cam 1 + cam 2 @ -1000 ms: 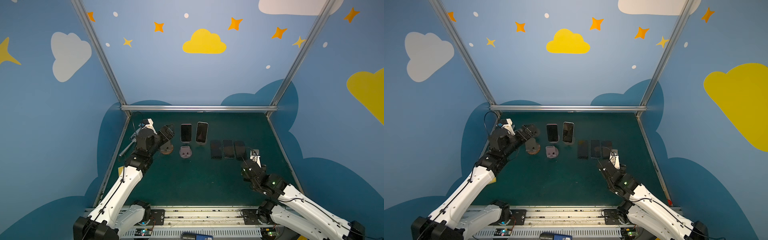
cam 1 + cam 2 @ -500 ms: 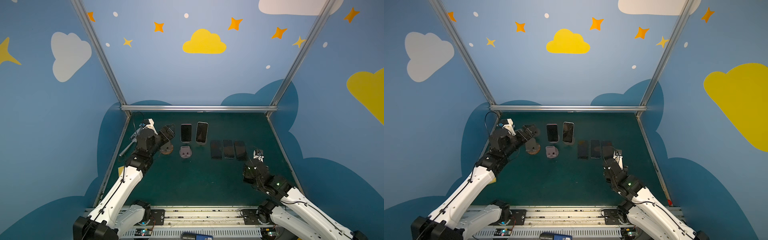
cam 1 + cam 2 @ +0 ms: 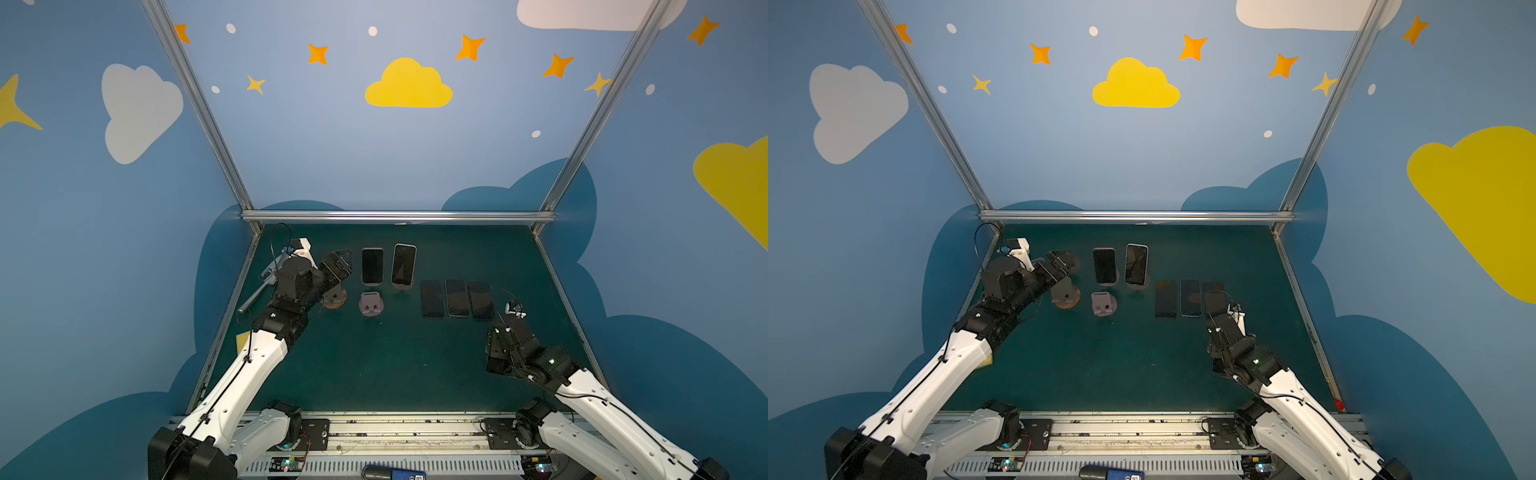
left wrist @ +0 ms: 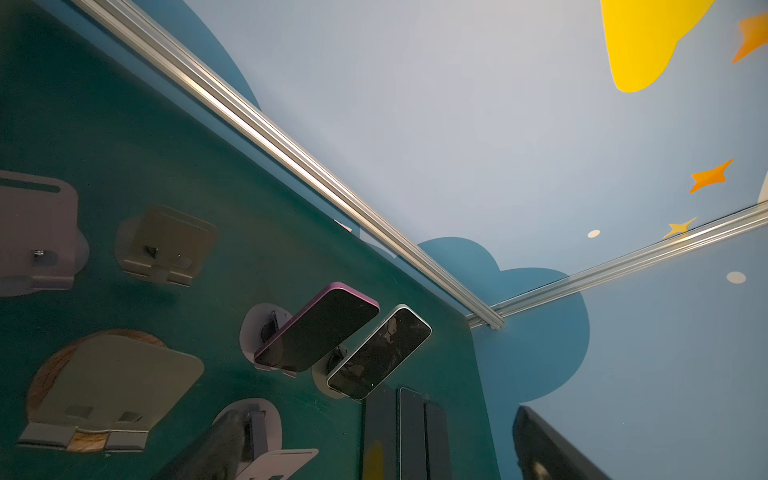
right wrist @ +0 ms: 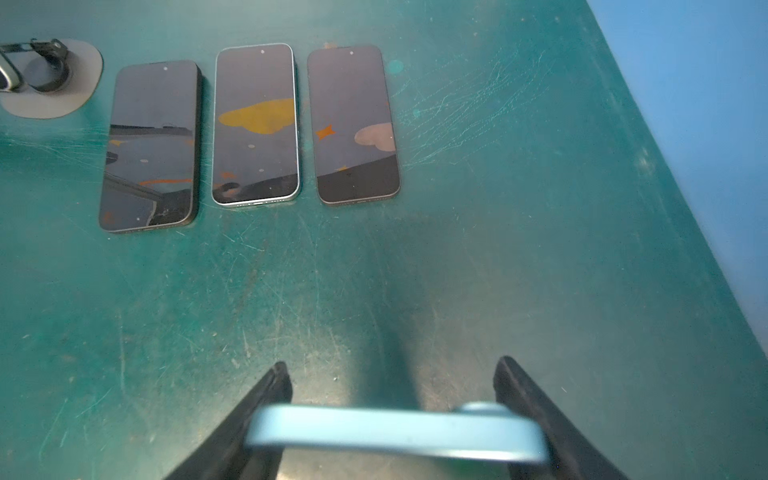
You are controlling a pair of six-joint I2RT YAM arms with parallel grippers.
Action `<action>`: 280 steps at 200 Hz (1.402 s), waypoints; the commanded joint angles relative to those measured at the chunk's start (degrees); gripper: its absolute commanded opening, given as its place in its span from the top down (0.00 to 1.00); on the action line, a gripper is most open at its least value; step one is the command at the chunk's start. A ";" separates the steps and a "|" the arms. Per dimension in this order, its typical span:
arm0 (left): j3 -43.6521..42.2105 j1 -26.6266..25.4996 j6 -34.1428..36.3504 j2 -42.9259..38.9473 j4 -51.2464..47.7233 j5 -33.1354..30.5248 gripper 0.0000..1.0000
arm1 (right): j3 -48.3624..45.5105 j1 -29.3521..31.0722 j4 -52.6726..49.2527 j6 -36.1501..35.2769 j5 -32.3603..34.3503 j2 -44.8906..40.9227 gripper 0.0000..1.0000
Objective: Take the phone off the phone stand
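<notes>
My right gripper (image 5: 392, 362) is shut on a light blue phone (image 5: 390, 432), held edge-on between its two black fingers above the mat. In both top views this gripper (image 3: 498, 349) (image 3: 1221, 345) hangs low at the front right, short of three flat phones. A purple phone (image 3: 372, 266) (image 4: 320, 328) and a pale green phone (image 3: 404, 264) (image 4: 382, 353) lean on phone stands at the back. My left gripper (image 3: 338, 266) (image 4: 378, 457) stands open and empty, left of the purple phone.
Three dark phones (image 3: 456, 297) (image 5: 253, 124) lie side by side on the green mat. Empty stands: a pink one (image 3: 371, 303) and a wooden-based one (image 3: 334, 298) sit by the left gripper. Blue walls and aluminium rails (image 3: 399, 216) close in the mat.
The right arm has stayed at about the same spot at the front right of the table, holding the light blue phone short of the row of flat phones. The left arm has stayed put.
</notes>
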 commanded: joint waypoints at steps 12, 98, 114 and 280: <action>1.33 -0.34 1.10 0.38 -0.39 -0.72 0.00 | 0.86 -1.24 2.29 -1.03 -1.14 1.52 0.41; 1.44 -0.43 1.06 0.24 -0.56 -0.50 0.00 | 2.46 -5.61 0.23 -0.18 -8.12 4.89 0.42; 1.43 -0.42 1.08 -0.01 -0.30 -0.28 0.00 | 2.37 -5.67 -0.39 0.24 -8.88 5.13 0.42; 1.24 0.71 0.86 3.77 0.05 -0.02 0.00 | 10.69 -13.47 3.41 -8.07 -21.56 28.35 0.40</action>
